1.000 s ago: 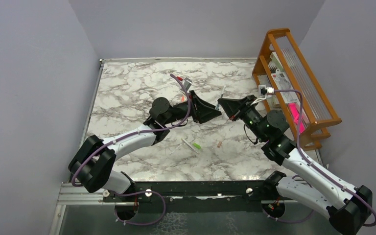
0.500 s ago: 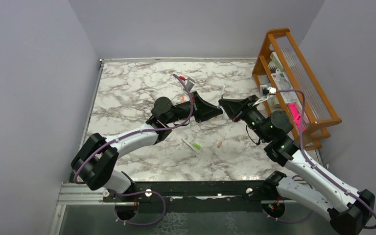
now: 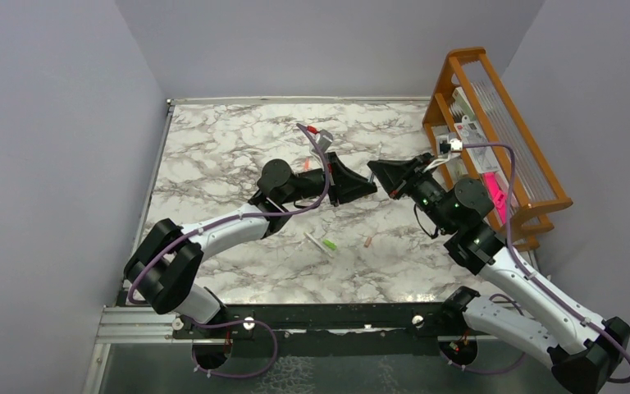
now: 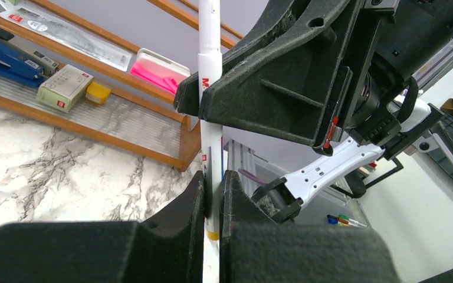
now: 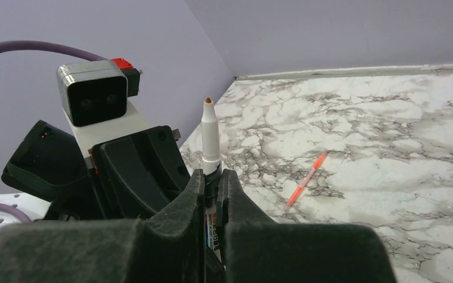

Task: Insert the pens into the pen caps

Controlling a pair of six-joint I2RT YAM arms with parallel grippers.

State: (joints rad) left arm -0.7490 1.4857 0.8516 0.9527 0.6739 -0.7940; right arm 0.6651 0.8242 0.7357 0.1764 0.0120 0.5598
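Both grippers are shut on the same white pen point(image 5: 209, 132), which stands upright with its orange tip bare. In the left wrist view the pen point(image 4: 210, 76) runs up from my left gripper point(image 4: 213, 177) into the right gripper's black fingers point(image 4: 271, 88). My right gripper point(image 5: 210, 175) clamps the printed barrel. In the top view the left gripper point(image 3: 369, 188) and right gripper point(image 3: 375, 171) meet tip to tip above mid-table. An orange-red pen point(image 5: 307, 178) lies on the marble. A whitish pen with a green cap point(image 3: 321, 242) and a tan cap point(image 3: 367, 241) lie nearer the arms.
A wooden rack point(image 3: 492, 123) with boxes and a pink item stands at the table's right edge, close behind the right wrist. The marble table point(image 3: 213, 156) is walled at the back and left. A purple cable point(image 3: 316, 156) loops over the left wrist.
My left gripper has closed on the pen that the right gripper holds. Both wrists have shifted slightly toward the back right.
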